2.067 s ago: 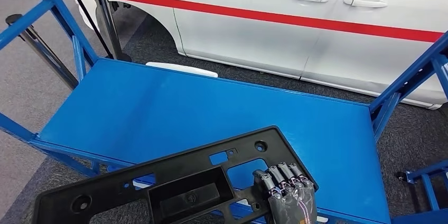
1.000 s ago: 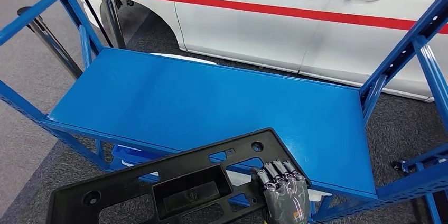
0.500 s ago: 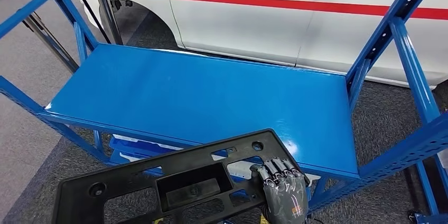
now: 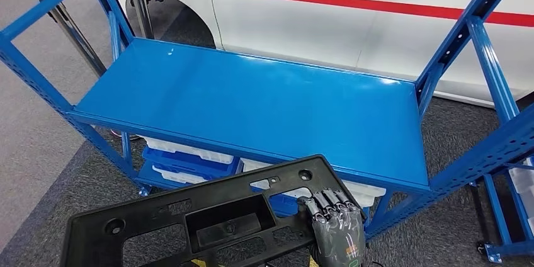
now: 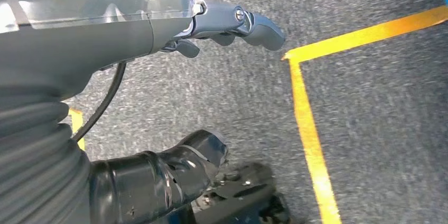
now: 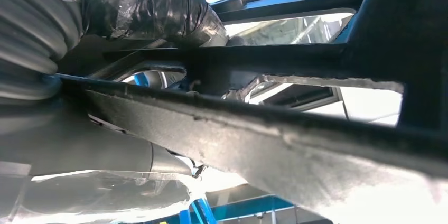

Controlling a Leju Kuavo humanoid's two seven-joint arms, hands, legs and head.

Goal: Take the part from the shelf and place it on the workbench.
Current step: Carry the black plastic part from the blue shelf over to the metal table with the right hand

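- The right hand (image 4: 337, 232) is seen low in the head view, its dark fingers (image 4: 324, 207) curled over the near edge of a black plastic part (image 4: 208, 223), which is gripped there.
- In the right wrist view, the same part (image 6: 296, 139) is seen from underneath, with the hand's grey thumb (image 6: 158, 10) pressed against one of its bars.
- The part is held flat and slightly tilted in front of the blue shelf (image 4: 252, 100), clear of the shelf's top board and not resting on it.
- A recessed rectangular pocket and several cut-out openings are visible in the part.
- The left hand (image 5: 222, 23) is seen in the left wrist view above grey carpet (image 5: 380, 102); nothing is held in it, and its fingers are loosely bent and apart from the thumb (image 5: 179, 166).
- A yellow line (image 5: 311, 139) is marked on the carpet.
- White and blue bins (image 4: 189, 157) are stored on the lower level of the shelf.
- A white car (image 4: 315, 9) with a red stripe is parked behind the shelf.
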